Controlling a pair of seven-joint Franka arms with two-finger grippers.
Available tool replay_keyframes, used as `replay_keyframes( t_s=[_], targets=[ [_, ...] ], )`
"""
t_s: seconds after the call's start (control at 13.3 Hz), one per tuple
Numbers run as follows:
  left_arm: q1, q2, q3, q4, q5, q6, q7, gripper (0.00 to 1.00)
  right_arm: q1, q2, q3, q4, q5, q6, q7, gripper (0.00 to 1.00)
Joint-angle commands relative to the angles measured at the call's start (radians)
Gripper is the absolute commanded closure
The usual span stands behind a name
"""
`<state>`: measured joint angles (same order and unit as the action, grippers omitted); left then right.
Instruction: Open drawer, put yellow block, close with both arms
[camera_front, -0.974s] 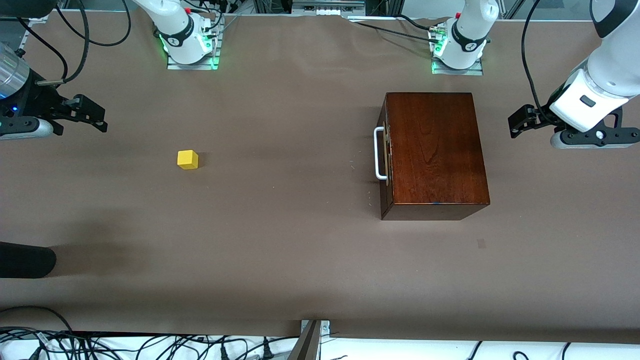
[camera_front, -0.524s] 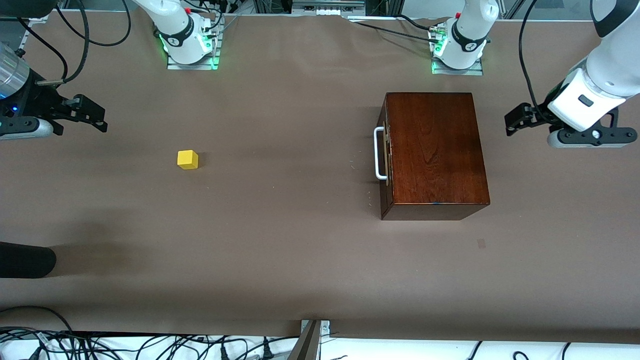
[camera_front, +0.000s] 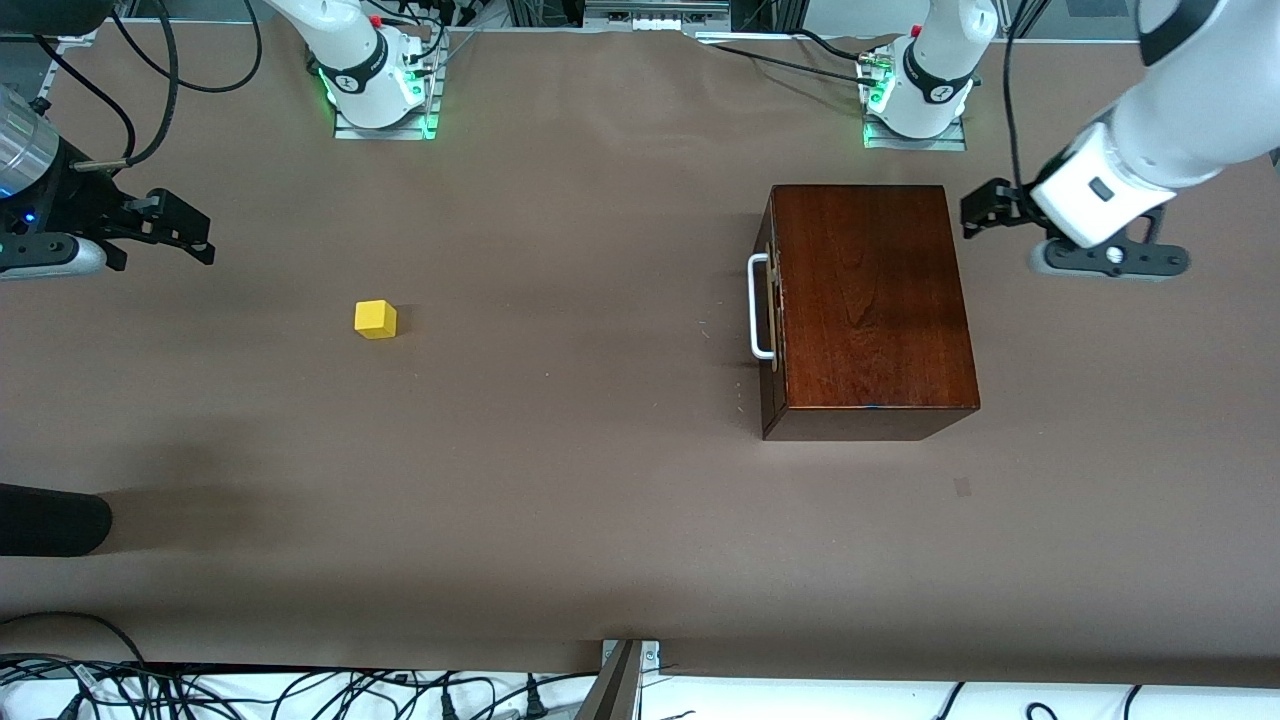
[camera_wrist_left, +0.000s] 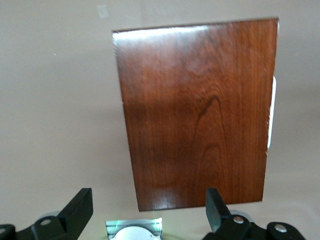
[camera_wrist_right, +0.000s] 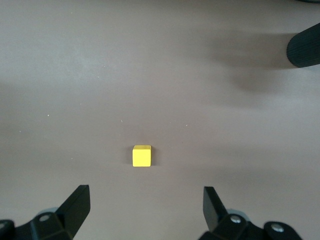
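The dark reddish-brown wooden box (camera_front: 870, 300) stands toward the left arm's end of the table. Its drawer (camera_front: 771, 385) is shut, and the white bar handle (camera_front: 759, 306) faces the right arm's end. In the left wrist view the box top (camera_wrist_left: 200, 115) fills the middle, with the handle (camera_wrist_left: 271, 115) at its edge. My left gripper (camera_front: 985, 212) (camera_wrist_left: 147, 197) hovers open and empty just off the box's corner near the left arm's base. The yellow block (camera_front: 375, 319) (camera_wrist_right: 141, 155) lies on the table toward the right arm's end. My right gripper (camera_front: 185, 232) (camera_wrist_right: 145, 195) waits open and empty, short of the block.
A black rounded object (camera_front: 50, 520) (camera_wrist_right: 305, 47) pokes in over the table edge at the right arm's end, nearer the front camera than the block. The two arm bases (camera_front: 380, 90) (camera_front: 915, 100) stand along the back edge. Brown table surface (camera_front: 570, 350) lies bare between block and box.
My left arm has swung in toward the box and toward its base, bringing the open gripper close to the box's corner. The right arm, the block and the box have not moved.
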<state>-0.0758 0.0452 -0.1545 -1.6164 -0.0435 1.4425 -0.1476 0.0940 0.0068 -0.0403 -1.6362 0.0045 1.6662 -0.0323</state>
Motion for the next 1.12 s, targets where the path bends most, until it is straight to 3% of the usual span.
replay_keyframes(
  t_s=[0.0,0.37,1.05],
  targets=[
    [-0.019,0.064,-0.091,0.033,-0.015,-0.019,-0.007,0.0,-0.008,0.002,0.003,0.012,0.005,-0.013,-0.008,0.0],
    [-0.045,0.171,-0.171,0.035,-0.036,0.14,-0.021,0.0,-0.008,0.002,0.003,0.012,0.005,-0.013,-0.008,0.0],
    [-0.272,0.307,-0.171,0.024,0.117,0.266,-0.323,0.0,-0.008,0.002,0.003,0.012,0.005,-0.013,-0.006,0.0]
  ],
)
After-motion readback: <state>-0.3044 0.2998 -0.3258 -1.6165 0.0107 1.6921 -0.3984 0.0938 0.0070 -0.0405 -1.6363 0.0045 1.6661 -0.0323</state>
